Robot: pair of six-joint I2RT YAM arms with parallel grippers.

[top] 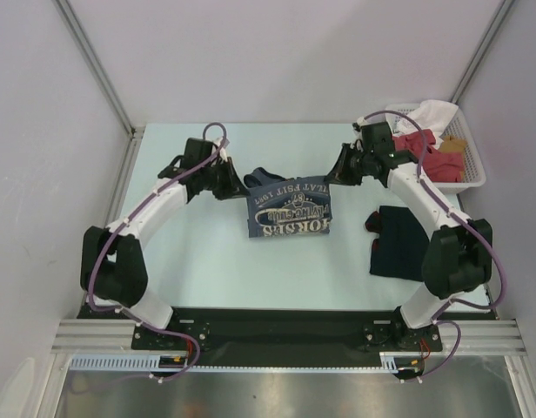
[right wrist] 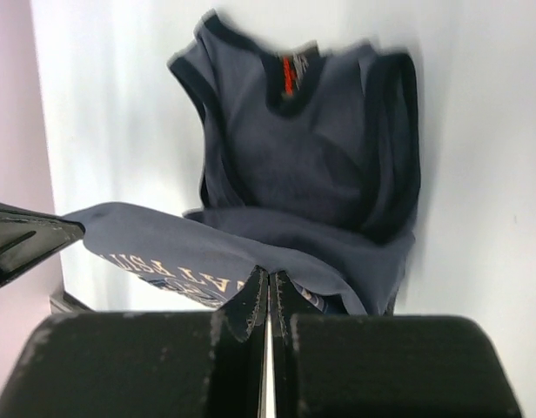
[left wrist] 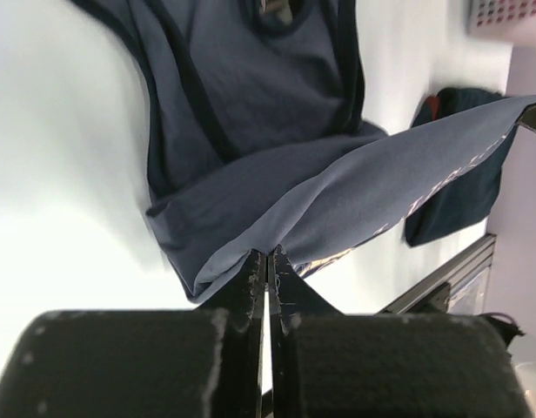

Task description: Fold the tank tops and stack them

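Top external is showing my left gripper (top: pixel 236 186) and right gripper (top: pixel 336 174) each pinching a corner of the slate-blue lettered tank top (top: pixel 290 213), stretching it over the table (top: pixel 207 261), while the navy tank top (top: pixel 398 244) is lying apart on the right side.

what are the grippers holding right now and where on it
Both hold the slate-blue tank top: left gripper and right gripper each pinch a corner of its lifted bottom edge.

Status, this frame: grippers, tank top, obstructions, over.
Left gripper, right gripper both shut on edge of slate-blue printed cloth tank top, edge raised. Dark navy cloth top lies apart, rightward.
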